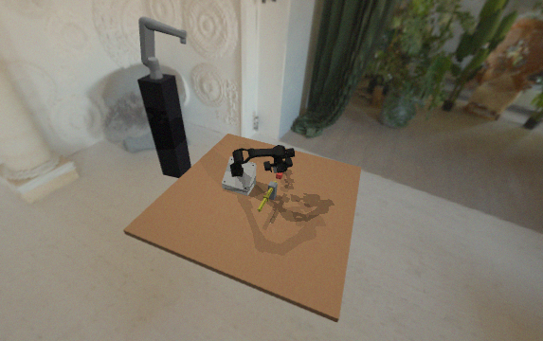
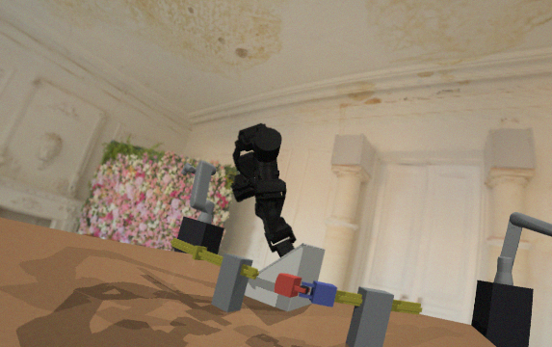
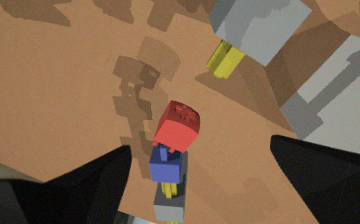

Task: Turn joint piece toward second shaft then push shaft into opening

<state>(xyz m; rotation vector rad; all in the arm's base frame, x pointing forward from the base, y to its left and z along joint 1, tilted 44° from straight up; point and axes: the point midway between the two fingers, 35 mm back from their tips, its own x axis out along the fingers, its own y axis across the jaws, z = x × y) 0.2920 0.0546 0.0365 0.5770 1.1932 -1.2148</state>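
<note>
The red joint piece (image 1: 279, 175) (image 2: 286, 284) (image 3: 177, 132) hangs on the blue hinge part (image 2: 324, 294) (image 3: 166, 167) of the fixed yellow shaft (image 2: 349, 298) (image 3: 169, 189). In the wrist view its dark end faces up and slightly right, toward the second shaft's side; exact alignment is hard to tell. The second yellow shaft (image 1: 263, 201) (image 2: 210, 256) (image 3: 224, 62) runs through its grey block (image 1: 272, 190) (image 2: 232, 284) (image 3: 263, 30), its near end apart from the red piece. My gripper (image 3: 201, 147) is open and empty, above the joint, with the red piece between its finger directions but not held.
The fixed shaft's grey block (image 2: 371, 313) (image 3: 169, 210) stands beyond the blue part. The pale robot base (image 1: 239, 182) (image 2: 311, 262) (image 3: 341, 95) is close to the second shaft's block. The brown board (image 1: 195, 227) carries everything. A black pedestal (image 1: 164, 123) with a grey arm stands outside the board.
</note>
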